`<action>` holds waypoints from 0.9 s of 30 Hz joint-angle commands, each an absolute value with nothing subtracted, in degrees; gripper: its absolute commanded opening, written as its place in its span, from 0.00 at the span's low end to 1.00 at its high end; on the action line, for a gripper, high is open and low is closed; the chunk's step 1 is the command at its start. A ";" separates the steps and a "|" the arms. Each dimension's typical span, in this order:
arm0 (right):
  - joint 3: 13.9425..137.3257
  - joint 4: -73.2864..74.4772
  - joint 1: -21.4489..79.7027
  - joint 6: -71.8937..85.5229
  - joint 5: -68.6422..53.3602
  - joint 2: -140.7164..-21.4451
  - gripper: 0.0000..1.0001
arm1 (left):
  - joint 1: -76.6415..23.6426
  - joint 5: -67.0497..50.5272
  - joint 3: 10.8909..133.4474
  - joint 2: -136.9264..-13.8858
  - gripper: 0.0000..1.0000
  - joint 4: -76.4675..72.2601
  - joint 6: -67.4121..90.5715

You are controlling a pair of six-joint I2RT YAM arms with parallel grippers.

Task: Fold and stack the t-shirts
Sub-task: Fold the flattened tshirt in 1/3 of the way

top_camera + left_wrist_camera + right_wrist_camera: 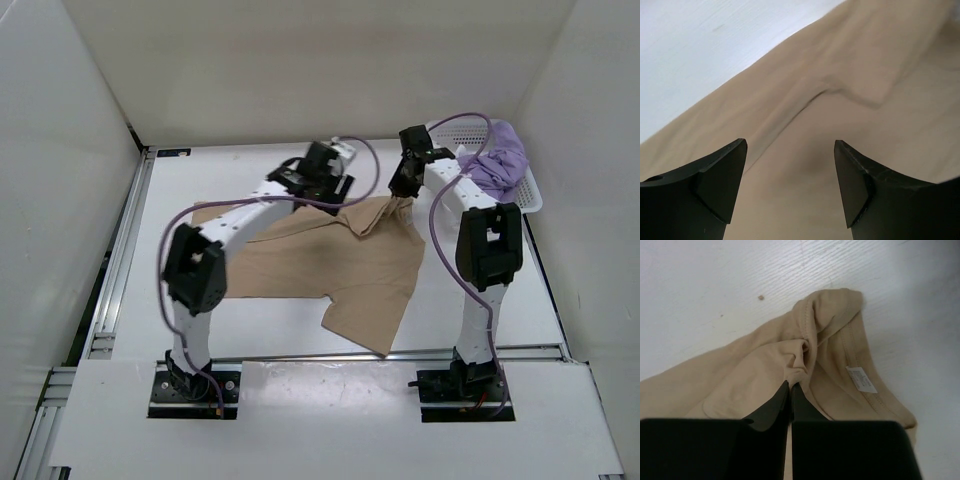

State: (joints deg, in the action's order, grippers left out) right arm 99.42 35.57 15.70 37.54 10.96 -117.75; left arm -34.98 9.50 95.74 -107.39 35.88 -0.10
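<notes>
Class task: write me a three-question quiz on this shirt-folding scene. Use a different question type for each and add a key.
1. True or false: the left gripper is open over the tan shirt.
2. The purple shirt lies: A) in the basket; B) under the tan shirt; C) in the left gripper.
3. Fill in: the right gripper pinches the tan shirt near its ____.
Key: 1 true; 2 A; 3 collar.

The plain tan cloth t-shirt [335, 265] bears a white label [861, 379]; the crumpled cloth t-shirt [500, 160] is lavender; the perforated plastic basket [533, 200] is white.
</notes>
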 commanded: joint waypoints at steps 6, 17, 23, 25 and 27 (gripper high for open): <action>100.02 33.31 13.80 40.34 3.96 -117.86 0.00 | -43.76 3.60 117.24 -129.70 0.81 35.95 0.00; 99.40 33.31 12.04 39.81 2.81 -117.86 0.00 | -45.00 5.53 118.74 -135.26 0.70 34.89 0.00; 99.40 33.31 12.04 39.20 1.68 -117.86 0.00 | -45.00 6.86 119.97 -135.79 0.42 34.89 0.00; 98.80 33.31 12.04 39.20 1.06 -117.86 0.00 | -45.00 6.86 119.44 -135.79 0.27 34.89 0.00; 98.18 32.79 12.04 39.20 1.05 -117.34 0.00 | -45.00 6.86 119.44 -135.79 0.21 34.89 0.00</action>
State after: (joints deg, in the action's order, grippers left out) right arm 99.37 34.24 12.08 39.86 2.33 -117.82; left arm -45.01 6.09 117.67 -136.64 35.53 -0.01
